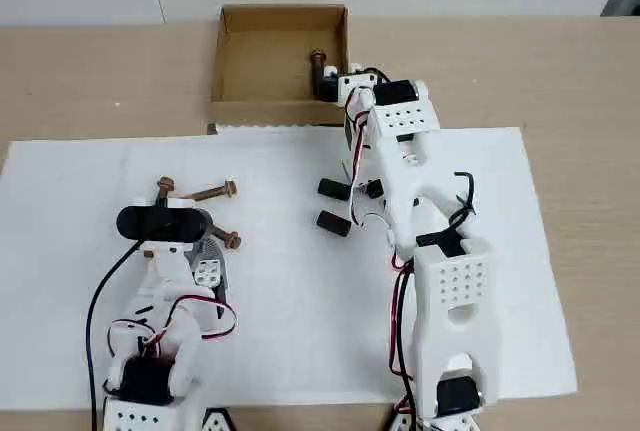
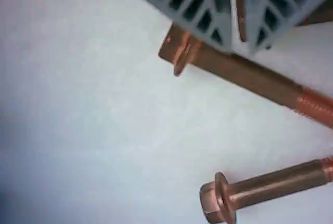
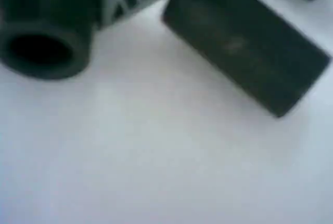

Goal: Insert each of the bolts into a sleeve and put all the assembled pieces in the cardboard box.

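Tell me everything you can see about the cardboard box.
The box is a shallow, open-topped tray of plain brown cardboard, roughly square, with low upright walls. It sits flat on the wooden table at the far side, its near wall along the edge of the white sheet. Inside, against the wall nearer the right arm, lies what looks like one bolt in a black sleeve. The arm is close to that corner; whether it touches the box cannot be judged.
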Robot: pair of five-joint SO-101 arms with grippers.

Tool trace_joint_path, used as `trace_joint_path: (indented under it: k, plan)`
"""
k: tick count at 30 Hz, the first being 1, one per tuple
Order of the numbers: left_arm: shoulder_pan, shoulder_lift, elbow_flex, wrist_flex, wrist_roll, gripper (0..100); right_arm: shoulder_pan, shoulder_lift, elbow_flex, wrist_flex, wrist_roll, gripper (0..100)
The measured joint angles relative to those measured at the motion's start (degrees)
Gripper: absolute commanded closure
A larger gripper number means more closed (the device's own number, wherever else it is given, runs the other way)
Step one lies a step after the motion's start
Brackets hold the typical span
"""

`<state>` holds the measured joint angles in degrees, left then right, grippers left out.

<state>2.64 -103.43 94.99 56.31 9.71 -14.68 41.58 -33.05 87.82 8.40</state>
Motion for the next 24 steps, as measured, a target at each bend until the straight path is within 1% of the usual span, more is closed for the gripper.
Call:
trace_joint_path:
  k: [6,9,16,18,21,22,24]
  plan:
    - [0.00,0.00,0.00,0.00,0.00,99,0.00,0.00,-0.09,0.44,0.00,98.9]
    - [0.00,0.00,0.00,0.00,0.00,99,0.00,-1.76,0.00,2.90,0.00,98.9]
    - [0.00,0.00,0.00,0.00,-0.44,99,-0.35,-13.10,0.00,7.21,0.00,99.5]
    - [0.00,0.00,0.00,0.00,-3.08,99,0.00,-16.97,0.09,8.00,0.00,99.5]
    - [-0.09,0.00,0.00,0.00,-9.41,99,0.88,-22.68,0.18,9.32,1.32,99.6]
    - [-0.88,0.00,-0.35,0.00,-11.08,97,1.14,-24.62,0.97,9.58,2.29,99.6]
    - [-2.73,0.00,-2.81,0.00,-12.13,94,1.58,-28.48,3.43,9.93,3.34,99.6]
